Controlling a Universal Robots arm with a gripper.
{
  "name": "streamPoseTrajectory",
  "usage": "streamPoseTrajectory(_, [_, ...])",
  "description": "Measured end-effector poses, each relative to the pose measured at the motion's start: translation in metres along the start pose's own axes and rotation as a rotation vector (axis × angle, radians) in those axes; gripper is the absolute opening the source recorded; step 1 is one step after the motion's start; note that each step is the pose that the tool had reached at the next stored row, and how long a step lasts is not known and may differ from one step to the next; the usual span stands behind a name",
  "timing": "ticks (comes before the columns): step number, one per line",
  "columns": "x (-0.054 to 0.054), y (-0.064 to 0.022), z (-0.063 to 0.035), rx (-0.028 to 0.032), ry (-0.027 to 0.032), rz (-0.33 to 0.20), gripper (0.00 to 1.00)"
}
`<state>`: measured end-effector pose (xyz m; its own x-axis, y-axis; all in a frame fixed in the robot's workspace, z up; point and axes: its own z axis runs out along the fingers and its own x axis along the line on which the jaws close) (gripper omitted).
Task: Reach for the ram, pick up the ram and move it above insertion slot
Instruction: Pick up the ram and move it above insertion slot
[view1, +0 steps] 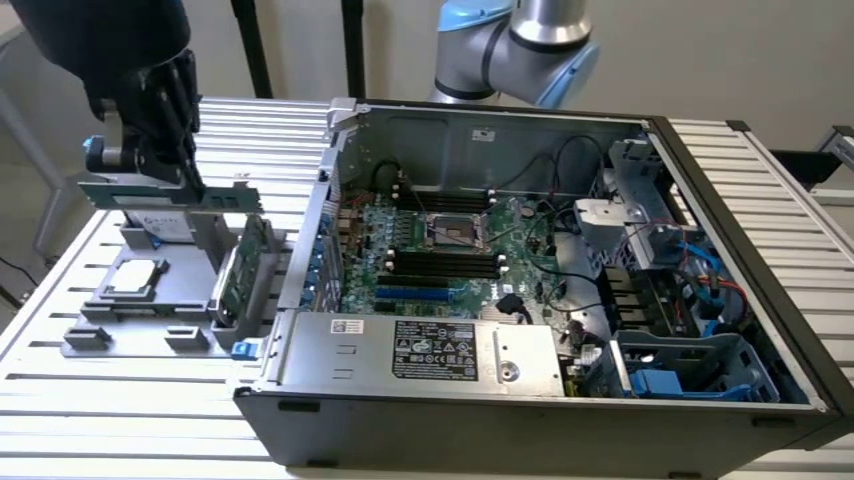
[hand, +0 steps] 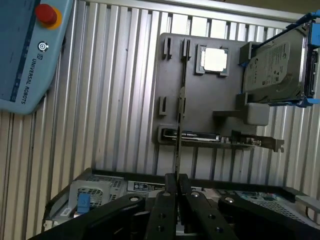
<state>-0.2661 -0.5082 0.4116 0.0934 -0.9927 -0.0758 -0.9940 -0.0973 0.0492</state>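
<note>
My gripper (view1: 163, 165) hangs above the grey fixture plate (view1: 187, 265), on the exterior view's left of the open computer case (view1: 534, 300). It is shut on the ram (view1: 200, 196), a thin green stick held level and lifted off the plate. In the wrist view the ram (hand: 178, 125) runs edge-on as a thin line out from between the closed fingers of the gripper (hand: 176, 179). The black memory slots (view1: 447, 262) lie on the motherboard inside the case, well to the exterior view's right of the ram.
On the fixture plate (hand: 205, 100) stand a green expansion card with bracket (view1: 240, 270) (hand: 220, 142), a silver hard drive (hand: 272, 65) and a CPU (view1: 138, 277) (hand: 216, 59). A teach pendant (hand: 25, 50) lies on the slatted table. The case wall (view1: 320, 230) rises between plate and motherboard.
</note>
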Motion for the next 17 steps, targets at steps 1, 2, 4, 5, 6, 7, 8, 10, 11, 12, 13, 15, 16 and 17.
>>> streamPoseTrajectory(1, [0.0,-0.0041,-0.0045,-0.0012,-0.0003,0.0,0.14])
streamPoseTrajectory(2, [0.0,-0.0082,-0.0083,-0.0024,-0.0005,0.0,0.14])
streamPoseTrajectory(4, [0.001,-0.0175,-0.0128,-0.0035,-0.001,0.0,0.14])
streamPoseTrajectory(5, [0.001,-0.0217,-0.0138,-0.0038,-0.0011,0.0,0.14])
streamPoseTrajectory(6, [0.002,-0.0261,-0.0144,-0.0041,-0.0012,0.0,0.14])
streamPoseTrajectory(7, [0.002,-0.0306,-0.0148,-0.0042,-0.0014,0.0,0.14])
streamPoseTrajectory(8, [0.002,-0.0352,-0.0151,-0.0043,-0.0015,0.0,0.14])
streamPoseTrajectory(10, [0.003,-0.044,-0.0156,-0.0044,-0.0017,0.0,0.14])
streamPoseTrajectory(11, [0.003,-0.049,-0.0159,-0.0044,-0.0017,0.0,0.14])
streamPoseTrajectory(12, [0.004,-0.0534,-0.0161,-0.0045,-0.0017,0.0,0.14])
streamPoseTrajectory(13, [0.004,-0.0579,-0.0164,-0.0046,-0.0017,0.0,0.14])
streamPoseTrajectory(15, [0.004,-0.0668,-0.0168,-0.0047,-0.0017,0.0,0.14])
streamPoseTrajectory(16, [0.005,-0.0713,-0.017,-0.0047,-0.0018,0.0,0.14])
streamPoseTrajectory(17, [0.005,-0.0758,-0.0173,-0.0049,-0.0017,0.0,0.14])
